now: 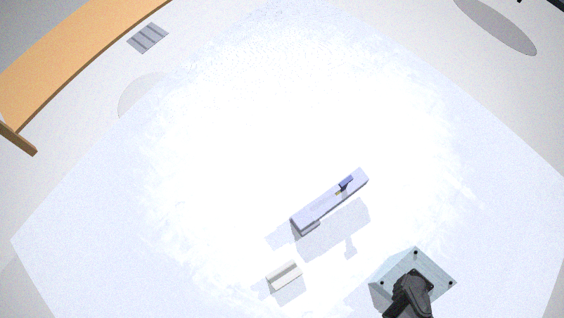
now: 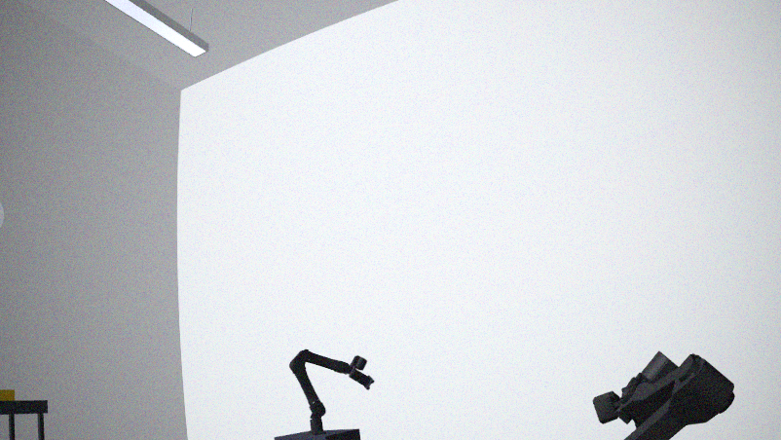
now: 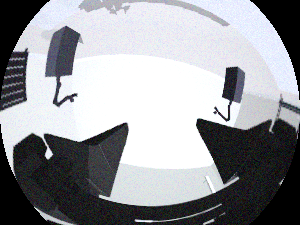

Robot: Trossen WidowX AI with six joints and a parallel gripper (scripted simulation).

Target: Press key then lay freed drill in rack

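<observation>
My gripper (image 3: 162,122) is open in the wrist view, with nothing between its two black fingers. Its fingers do not show in the top view, where only part of the black arm is seen. A long pale lilac block (image 1: 308,211) lies diagonally in the top view. A small dark blue piece (image 1: 345,181) stands up near the block's far right end, with a tiny yellow bit (image 1: 337,193) beside its foot. I cannot tell which is the drill and which the key. A small cream grooved holder (image 1: 290,277), apparently the rack, sits below the block's left end.
My arm's pale base plinth (image 1: 428,276) stands right of the holder. An orange-brown bench (image 1: 51,59) and a grey slatted panel (image 1: 148,37) are at upper left. The exterior view shows a distant black arm (image 2: 309,383) and large dark arm parts (image 2: 694,390).
</observation>
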